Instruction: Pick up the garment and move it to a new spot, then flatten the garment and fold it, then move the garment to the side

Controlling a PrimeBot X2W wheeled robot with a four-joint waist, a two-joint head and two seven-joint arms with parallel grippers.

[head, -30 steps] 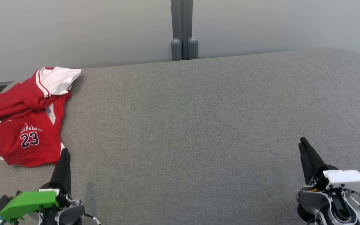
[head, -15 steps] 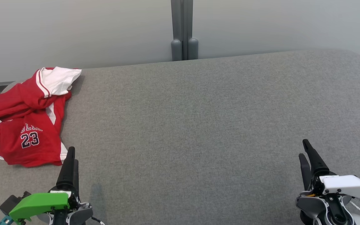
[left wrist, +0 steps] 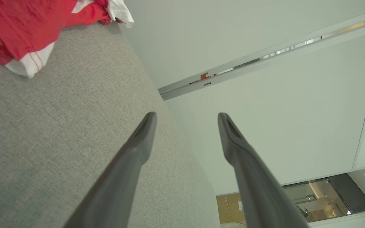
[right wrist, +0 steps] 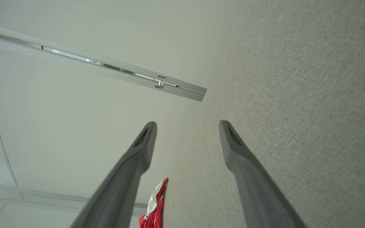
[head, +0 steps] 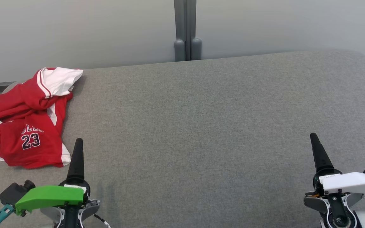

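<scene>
garment [head: 27, 126]: red-and-white jersey, crumpled at the far left end of the grey cushion [head: 201, 120] | left gripper [head: 78, 141]: jaws apart, holding nothing, just right of the garment's near hem, fingers pointing forward | right gripper [head: 313, 136]: jaws apart, holding nothing, well apart from the garment

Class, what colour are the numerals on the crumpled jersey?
Dark with white outlines on the red jersey; clearest in the head view.

Left gripper [head: 78, 141] wears a green cover [head: 49, 198], right gripper [head: 313, 136] white; fingers [left wrist: 138, 148] dark, tapered.
</scene>
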